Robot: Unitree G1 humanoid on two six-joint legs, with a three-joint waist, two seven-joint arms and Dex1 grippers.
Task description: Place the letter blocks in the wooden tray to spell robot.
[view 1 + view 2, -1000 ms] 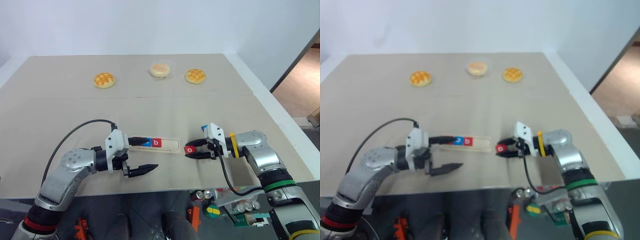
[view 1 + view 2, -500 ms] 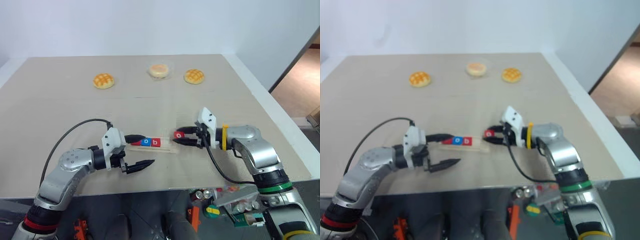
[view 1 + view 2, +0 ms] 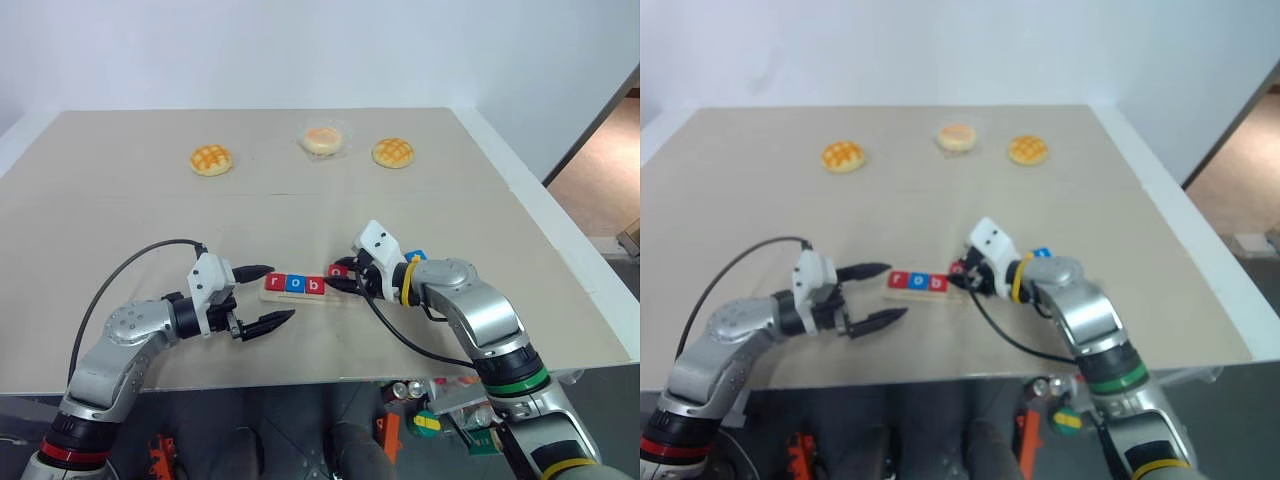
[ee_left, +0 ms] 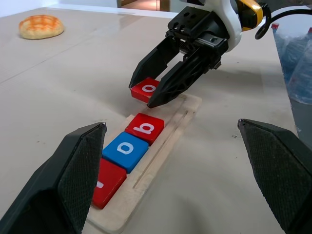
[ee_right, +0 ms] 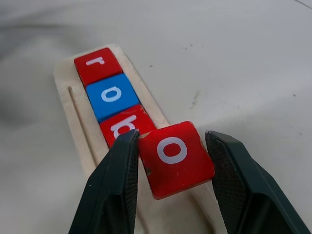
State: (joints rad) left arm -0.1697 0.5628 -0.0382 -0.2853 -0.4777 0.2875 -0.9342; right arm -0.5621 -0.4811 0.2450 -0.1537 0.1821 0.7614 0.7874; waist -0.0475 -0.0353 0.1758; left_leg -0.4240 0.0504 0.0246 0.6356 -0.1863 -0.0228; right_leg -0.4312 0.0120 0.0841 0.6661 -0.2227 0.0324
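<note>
I'm seeing 3 round buns lying far back; right gripper clamping red "o" tile over pale wooden tray w/ 3 tiles; left gripper gaping, empty.

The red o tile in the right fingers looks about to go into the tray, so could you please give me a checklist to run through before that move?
1. Red o tile held between the right gripper fingers: ok.
2. Red r tile, blue o tile and red b tile seated in a row in the wooden tray: ok.
3. Fourth slot beside b free: ok.
4. Held tile level with the groove: not ok, it sits tilted above it.
5. Left gripper open, off the tray: ok.
6. Blue tile behind the right arm is t: cannot tell.
</note>
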